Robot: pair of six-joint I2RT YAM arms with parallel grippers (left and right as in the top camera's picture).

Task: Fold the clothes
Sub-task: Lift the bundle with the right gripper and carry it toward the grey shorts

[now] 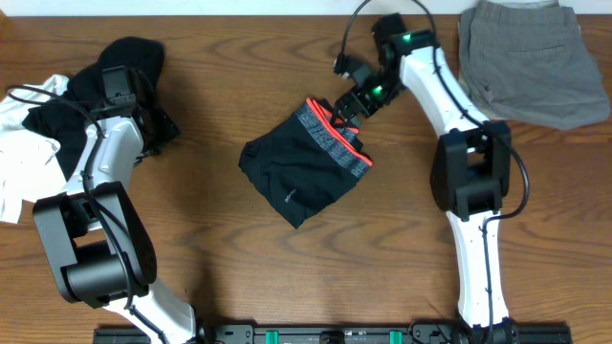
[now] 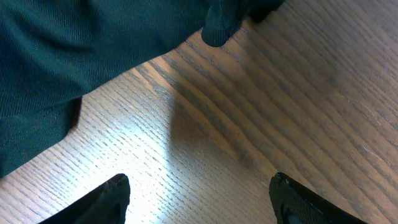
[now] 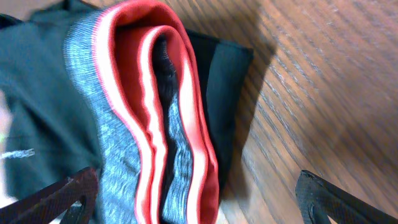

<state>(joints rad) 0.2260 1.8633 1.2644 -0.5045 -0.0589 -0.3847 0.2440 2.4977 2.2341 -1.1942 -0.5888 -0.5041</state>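
The white T-shirt (image 1: 14, 167) runs off the left edge overhead, the grey shorts (image 1: 535, 57) off the far edge. The small white mark on the black boxer briefs (image 1: 296, 182) is unreadable.

Left arm (image 1: 103, 153), right arm (image 1: 473, 244): white tubular links, bulky black joint housings. Black cables (image 1: 356, 24) loop at each wrist. Two green lights (image 1: 406, 39) on right arm's far end. Fingers (image 2: 292, 202) matte black. Black base rail (image 1: 335, 334), near edge, green clips.
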